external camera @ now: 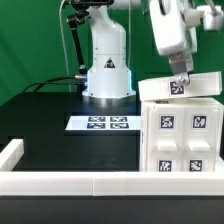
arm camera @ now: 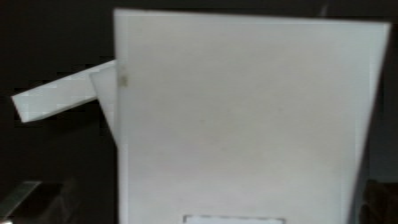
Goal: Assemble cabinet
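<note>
Fencing the counter's near corner at the exterior view's left, a low white border rail likely keeps parts aboard. Mid-counter lies the thin white marker board. At that view's right edge stands the white tagged plastic cabinet, with the gripper directly above its top. It is released.

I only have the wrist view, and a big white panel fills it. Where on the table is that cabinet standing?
Observer: The cabinet stands at the exterior view's right, close to the low white rail.
Operator: Where is the hand relative to it?
Observer: The hand is at the cabinet's top edge; it is open.
Operator: Anything else nearby?
Observer: The marker board lies flat to the exterior view's left of the cabinet.
</note>
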{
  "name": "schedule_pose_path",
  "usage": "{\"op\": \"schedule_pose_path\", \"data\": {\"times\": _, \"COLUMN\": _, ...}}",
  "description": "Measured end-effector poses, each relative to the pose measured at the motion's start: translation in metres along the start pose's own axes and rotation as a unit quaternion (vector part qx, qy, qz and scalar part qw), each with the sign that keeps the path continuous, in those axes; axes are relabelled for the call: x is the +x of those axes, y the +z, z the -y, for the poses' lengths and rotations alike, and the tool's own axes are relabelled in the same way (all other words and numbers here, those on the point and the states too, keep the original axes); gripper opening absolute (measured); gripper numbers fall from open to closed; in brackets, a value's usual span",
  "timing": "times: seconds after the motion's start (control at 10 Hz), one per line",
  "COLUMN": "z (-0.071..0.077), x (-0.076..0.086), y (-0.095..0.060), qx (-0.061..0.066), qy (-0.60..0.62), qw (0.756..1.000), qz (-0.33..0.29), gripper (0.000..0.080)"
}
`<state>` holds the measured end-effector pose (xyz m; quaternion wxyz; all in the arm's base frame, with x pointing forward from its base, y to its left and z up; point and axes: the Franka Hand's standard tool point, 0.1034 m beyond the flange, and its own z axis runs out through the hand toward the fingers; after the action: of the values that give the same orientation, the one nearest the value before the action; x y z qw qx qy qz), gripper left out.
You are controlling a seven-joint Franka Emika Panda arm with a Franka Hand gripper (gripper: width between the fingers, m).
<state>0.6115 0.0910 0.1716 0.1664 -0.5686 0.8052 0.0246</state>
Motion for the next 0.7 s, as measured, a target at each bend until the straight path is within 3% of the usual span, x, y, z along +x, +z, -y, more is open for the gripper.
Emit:
{"op": "schedule_pose_path", "data": {"times": 0.3, "z": 0.0072, "x": -0.0077, "y": -0.0152, "qx": 0.016, "qy": -0.016, "qw": 1.0, "qz": 0.018, "gripper": 0.0797}}
{"op": "schedule_pose_path", "data": {"times": 0.6, "z": 0.0048, "x": -0.0077, "y": -0.0113, "qx": 0.011, "qy": -0.065, "qw": 0.998, "qz": 0.013, "gripper": 0.0797}}
{"op": "schedule_pose_path", "data": {"times": 0.7, "z": 0.0049, "x": -0.0126, "y": -0.0117, "qx": 0.004, "qy": -0.167, "qw": 0.986, "qz": 0.0, "gripper": 0.0797}}
